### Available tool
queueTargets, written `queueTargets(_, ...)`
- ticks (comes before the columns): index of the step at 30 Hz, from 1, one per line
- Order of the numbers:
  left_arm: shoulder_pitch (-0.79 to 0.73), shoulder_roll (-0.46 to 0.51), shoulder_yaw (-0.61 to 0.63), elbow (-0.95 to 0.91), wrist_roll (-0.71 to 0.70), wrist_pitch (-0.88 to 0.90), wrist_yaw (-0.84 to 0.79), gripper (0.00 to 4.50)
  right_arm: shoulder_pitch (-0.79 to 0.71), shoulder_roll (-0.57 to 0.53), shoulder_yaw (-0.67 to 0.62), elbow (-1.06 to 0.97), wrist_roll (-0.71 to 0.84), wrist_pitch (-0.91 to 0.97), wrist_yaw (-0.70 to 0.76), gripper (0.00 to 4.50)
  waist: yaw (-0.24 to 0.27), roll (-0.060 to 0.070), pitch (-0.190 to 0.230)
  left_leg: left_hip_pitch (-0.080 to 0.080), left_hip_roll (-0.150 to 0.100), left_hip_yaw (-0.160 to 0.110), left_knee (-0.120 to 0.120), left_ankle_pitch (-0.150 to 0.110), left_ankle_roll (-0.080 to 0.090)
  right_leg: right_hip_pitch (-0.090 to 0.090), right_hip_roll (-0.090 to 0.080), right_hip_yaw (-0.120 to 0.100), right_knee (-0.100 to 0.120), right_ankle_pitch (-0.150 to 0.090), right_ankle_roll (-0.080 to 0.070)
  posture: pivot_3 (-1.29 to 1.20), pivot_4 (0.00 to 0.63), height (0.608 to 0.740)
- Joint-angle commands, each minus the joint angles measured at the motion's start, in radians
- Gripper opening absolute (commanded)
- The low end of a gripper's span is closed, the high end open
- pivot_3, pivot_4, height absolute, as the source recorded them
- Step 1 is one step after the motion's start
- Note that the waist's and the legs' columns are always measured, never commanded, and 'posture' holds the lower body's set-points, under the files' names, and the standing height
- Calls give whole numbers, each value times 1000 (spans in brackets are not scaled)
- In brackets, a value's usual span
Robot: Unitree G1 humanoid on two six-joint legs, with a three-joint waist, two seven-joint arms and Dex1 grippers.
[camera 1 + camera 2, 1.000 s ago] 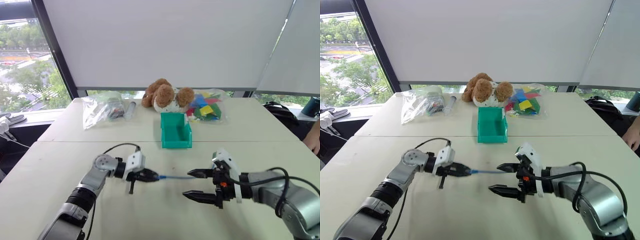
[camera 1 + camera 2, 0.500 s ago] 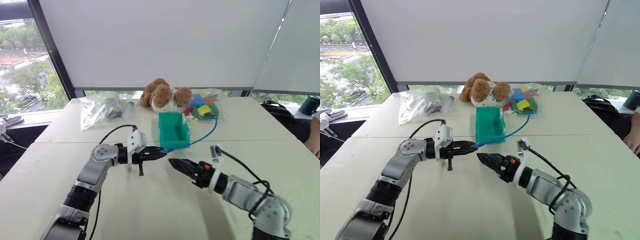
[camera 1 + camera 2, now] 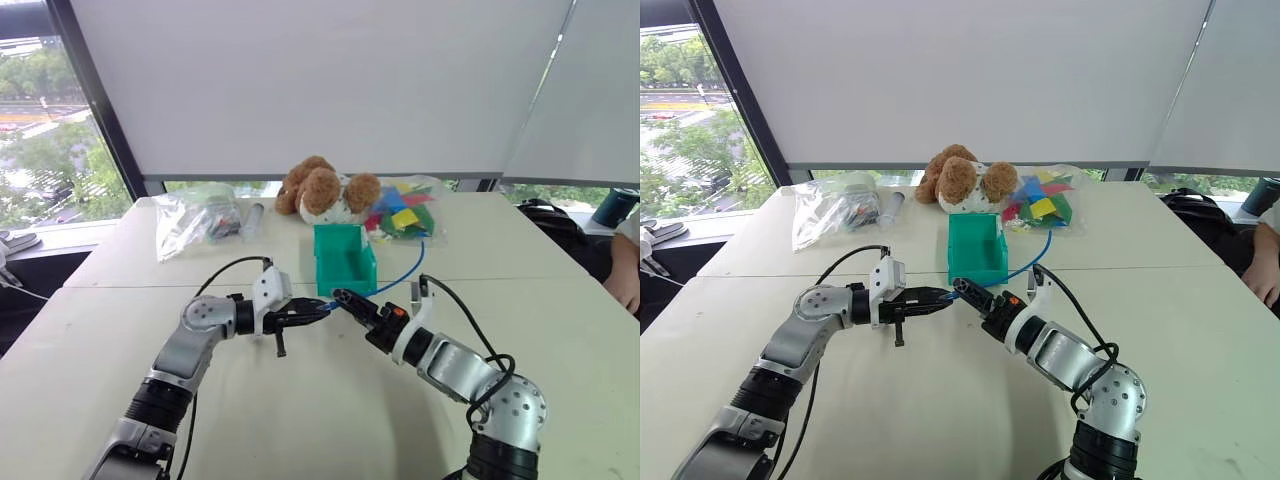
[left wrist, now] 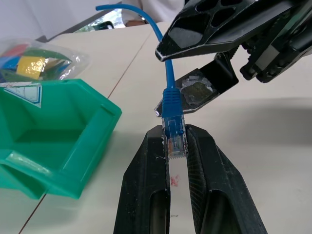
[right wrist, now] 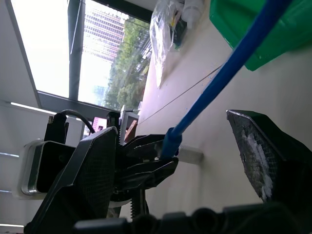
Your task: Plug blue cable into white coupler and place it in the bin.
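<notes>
the left gripper stays clamped on the cable's plug. the right gripper, jaws wide, has swung in from the side since 1 second ago and now straddles the cable just past that plug. the cable, earlier straight between them, arcs back beside the bin.

surface: pale table | on it: teal bin; plush dog; bag of coloured blocks; clear bag
</notes>
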Motion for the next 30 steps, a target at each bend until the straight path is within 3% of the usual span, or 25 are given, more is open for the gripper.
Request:
queueTargets(1, -4, 0, 1, -35, -1, -17, 6, 0, -18, -18, 38, -7, 56, -27, -12, 3189, -1, 0, 0, 0, 0, 0, 0, 0, 0, 0, 0, 0, 0, 0, 0, 0, 150, 740)
queueTargets(7, -4, -6, -2, -33, 2, -20, 13, 0, -17, -40, 84, 5, 84, -58, -28, 25, 0, 0, 0, 0, 0, 0, 0, 0, 0, 0, 0, 0, 0, 0, 0, 0, 150, 740)
queueTargets(15, 24, 17, -3, -76, -15, 44, 9, 0, -33, -92, 115, -1, 133, -92, -54, 25, 0, 0, 0, 0, 0, 1, 0, 0, 0, -1, 0, 1, 0, 0, 0, 0, 150, 740)
queueTargets(20, 76, 99, 39, -154, -33, 126, 10, 2344, -85, -180, 111, -2, 160, -113, -49, 0, -4, 0, 0, -1, 1, 1, -1, 0, 0, -2, 1, 1, 0, 0, 0, 0, 150, 740)
queueTargets(24, 135, 183, 111, -244, -68, 195, 34, 4459, -123, -310, 155, -16, 95, -115, 53, 0, -3, 1, 0, -1, 1, 1, -1, 0, 0, -3, 1, 1, 0, 0, 0, 0, 150, 740)
queueTargets(27, 175, 219, 184, -299, -88, 231, 90, 4459, -134, -399, 214, -31, 31, -120, 155, 0, 0, 0, 0, -2, 1, 2, -1, 0, 0, -4, 0, 1, 0, 0, 0, 0, 150, 740)
queueTargets(30, 232, 248, 255, -336, -104, 263, 137, 4459, -134, -421, 240, -18, -4, -150, 215, 0, -1, 0, 0, -2, 1, 2, -1, 0, 0, -3, 0, 1, 0, 0, 0, 0, 150, 740)
